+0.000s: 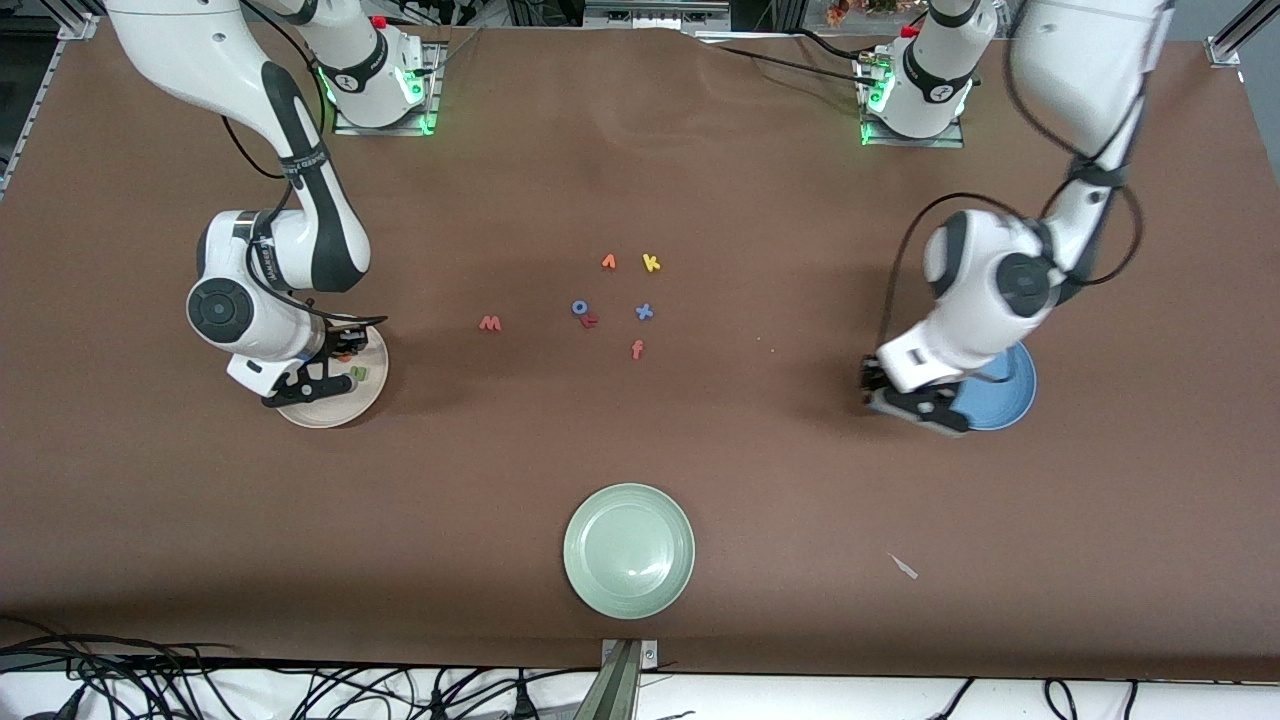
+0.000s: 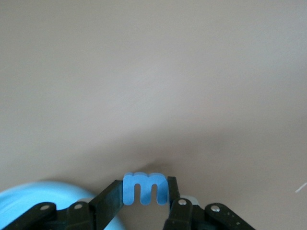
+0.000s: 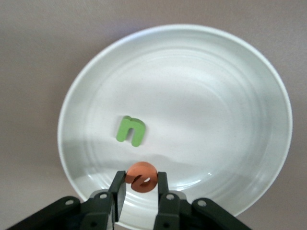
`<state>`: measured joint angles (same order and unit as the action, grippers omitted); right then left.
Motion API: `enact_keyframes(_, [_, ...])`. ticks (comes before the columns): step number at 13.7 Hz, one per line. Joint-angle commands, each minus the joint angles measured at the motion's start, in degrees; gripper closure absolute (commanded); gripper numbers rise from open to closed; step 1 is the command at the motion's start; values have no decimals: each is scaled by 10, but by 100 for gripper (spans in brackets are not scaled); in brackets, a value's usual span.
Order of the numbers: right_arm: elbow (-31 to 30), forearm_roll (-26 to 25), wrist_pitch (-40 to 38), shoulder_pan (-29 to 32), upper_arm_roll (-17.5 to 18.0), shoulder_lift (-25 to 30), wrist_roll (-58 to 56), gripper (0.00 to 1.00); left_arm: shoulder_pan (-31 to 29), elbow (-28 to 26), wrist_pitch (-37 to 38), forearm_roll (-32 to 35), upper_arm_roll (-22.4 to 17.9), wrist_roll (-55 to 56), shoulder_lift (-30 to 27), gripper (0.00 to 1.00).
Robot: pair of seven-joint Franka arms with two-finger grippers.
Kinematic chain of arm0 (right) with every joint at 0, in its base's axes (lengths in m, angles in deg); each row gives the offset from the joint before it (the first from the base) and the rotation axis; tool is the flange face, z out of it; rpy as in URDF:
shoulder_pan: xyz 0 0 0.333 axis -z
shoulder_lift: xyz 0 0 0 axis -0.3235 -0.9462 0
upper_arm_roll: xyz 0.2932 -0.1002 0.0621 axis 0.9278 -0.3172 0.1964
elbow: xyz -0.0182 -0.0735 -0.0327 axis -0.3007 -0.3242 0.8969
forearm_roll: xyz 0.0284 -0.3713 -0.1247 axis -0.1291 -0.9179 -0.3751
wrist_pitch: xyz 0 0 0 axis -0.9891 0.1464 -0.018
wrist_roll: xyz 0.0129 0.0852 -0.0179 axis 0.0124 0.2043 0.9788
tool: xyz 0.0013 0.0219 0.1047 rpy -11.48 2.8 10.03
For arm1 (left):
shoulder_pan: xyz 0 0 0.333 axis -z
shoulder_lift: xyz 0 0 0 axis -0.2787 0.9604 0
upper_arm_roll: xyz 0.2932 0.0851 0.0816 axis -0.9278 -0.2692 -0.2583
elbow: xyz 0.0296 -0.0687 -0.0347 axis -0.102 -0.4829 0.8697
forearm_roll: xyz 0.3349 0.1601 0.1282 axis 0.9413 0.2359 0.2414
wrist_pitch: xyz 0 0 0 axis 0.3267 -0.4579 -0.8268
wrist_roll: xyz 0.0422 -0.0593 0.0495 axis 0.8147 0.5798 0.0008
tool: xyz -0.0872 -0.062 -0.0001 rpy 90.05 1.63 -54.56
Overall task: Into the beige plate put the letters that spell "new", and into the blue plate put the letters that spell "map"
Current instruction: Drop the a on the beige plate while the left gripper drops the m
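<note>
Two tools gripping letters: right tool (image 3: 139,184) pinching orange e (image 3: 142,177) over beige plate (image 3: 230,96), beside green n (image 3: 130,131), for dropping; left tool (image 2: 145,191) clamping blue m (image 2: 145,187) nr blue plate (image 1: 1010,395).

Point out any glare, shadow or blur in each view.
Front view: glare spot on the pale green plate. Left wrist view: the blue plate looks blurred, the m sharp. Right wrist view: a soft shadow crosses the beige plate under the n.
</note>
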<state>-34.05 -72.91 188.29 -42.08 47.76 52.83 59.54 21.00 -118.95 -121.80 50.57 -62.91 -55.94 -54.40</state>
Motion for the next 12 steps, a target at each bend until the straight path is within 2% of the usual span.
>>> enact_keyframes(1, [-18,1,3,-4,1,26,-7,19,-73,-79,11,15,7,-92,-64,63])
enact_keyframes(2, [-14,6,-11,-4,1,32,2,0,-88,-82,21,15,4,-111,-68,63])
enact_keyframes(5, [23,38,-75,-10,8,36,79,0,-97,-78,19,15,-42,-164,-53,63])
enact_keyframes(7, [24,51,-81,-11,25,42,164,0,-97,-74,18,13,-44,-165,-46,59])
enact_keyframes(8, [24,53,-79,-11,34,44,225,0,-97,-73,18,13,-44,-165,-44,51])
enact_keyframes(10, [24,53,-75,-11,60,50,349,0,-97,-72,18,11,-44,-158,-45,0])
enact_keyframes(12, [25,53,-70,-11,86,52,483,0,-97,-72,18,8,-44,-156,-45,0])
